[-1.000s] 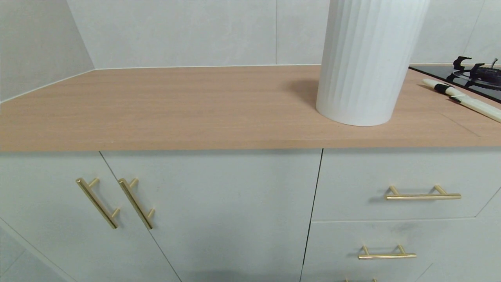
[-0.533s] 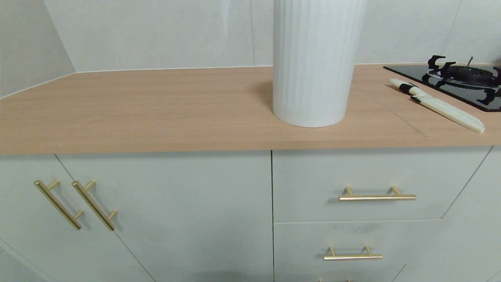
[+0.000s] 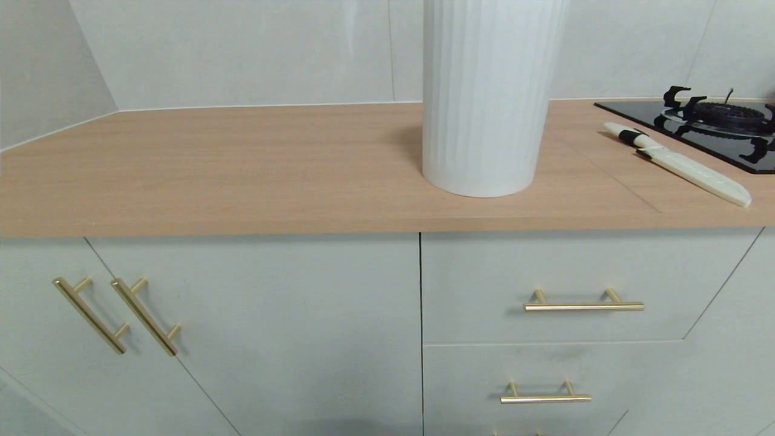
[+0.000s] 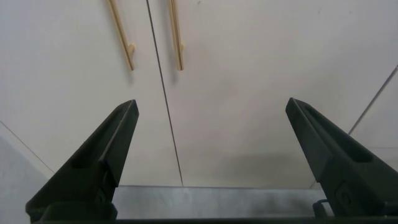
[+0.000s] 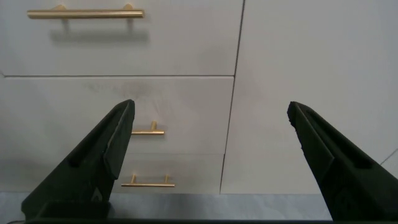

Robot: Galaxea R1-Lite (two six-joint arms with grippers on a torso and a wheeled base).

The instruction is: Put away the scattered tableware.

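A cream-handled knife point(image 3: 678, 162) with a black band lies on the wooden counter point(image 3: 242, 169) at the right, beside the stove. A tall white ribbed container point(image 3: 487, 97) stands on the counter right of centre. My left gripper point(image 4: 211, 112) is open, low in front of the cabinet doors with two gold handles point(image 4: 177, 34). My right gripper point(image 5: 210, 115) is open, facing the drawer fronts point(image 5: 118, 106), nothing between its fingers.
A black gas hob point(image 3: 708, 124) with a burner grate sits at the counter's far right. Below the counter are cabinet doors point(image 3: 242, 327) on the left and stacked drawers point(image 3: 581, 303) with gold bar handles on the right. Tiled wall behind.
The camera swung right over the first half second, bringing the whole knife and more of the hob into view; since then the picture has barely shifted.
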